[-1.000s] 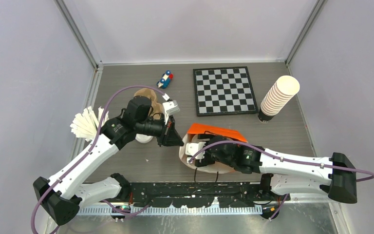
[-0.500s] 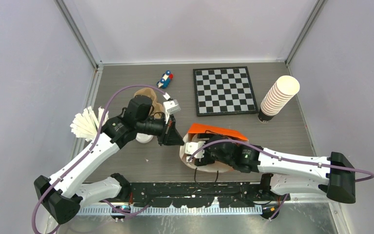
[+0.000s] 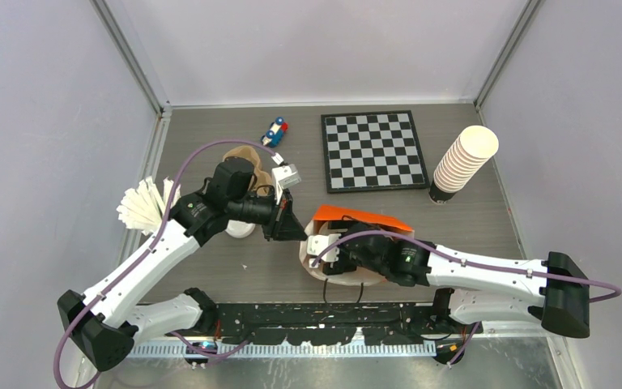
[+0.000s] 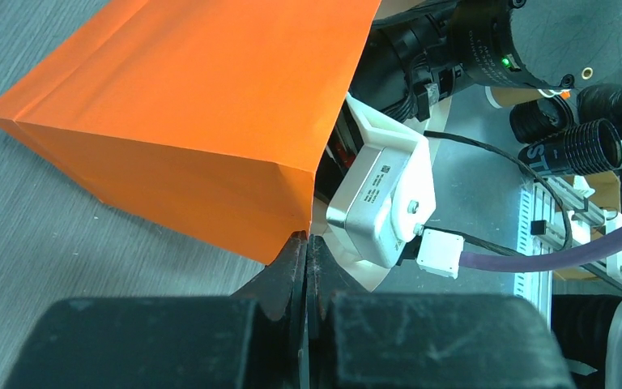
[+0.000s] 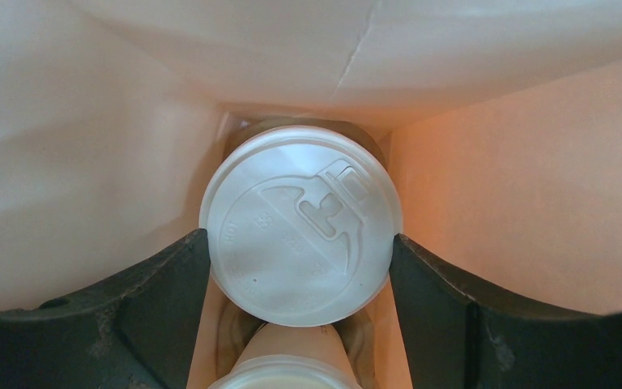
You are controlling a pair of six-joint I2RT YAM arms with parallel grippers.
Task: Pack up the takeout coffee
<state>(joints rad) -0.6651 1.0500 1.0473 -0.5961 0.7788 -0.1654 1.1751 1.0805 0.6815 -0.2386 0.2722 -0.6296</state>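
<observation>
The lid of the takeout coffee [image 5: 296, 235] has tiny raised letters on it, but they are too faint for me to read. Its sip spout sits at about 1 o'clock on the lid. The cup is down inside the orange paper bag [image 3: 356, 217], with pale paper walls all round it. My right pincer [image 5: 300, 243] is grasping the cup, one black finger touching the lid at 9 o'clock and the other at 3 o'clock. In my left wrist view, the silver box [image 4: 382, 198] on my right wrist has a sticker with small print that I cannot read. A stack of black cups has white letters that begin with ST, and the rest is hidden. My left pincer [image 4: 305, 243] is clenched tight on the rim of the bag, right at its near corner. From above, my left arm comes up from the 7 o'clock corner of the desk [image 3: 486, 219], bends, and points toward 3 o'clock at the bag. My right arm lies low and long from the 4 o'clock corner, reaching toward 9 o'clock, with its wrist tucked into the bag's open mouth.
</observation>
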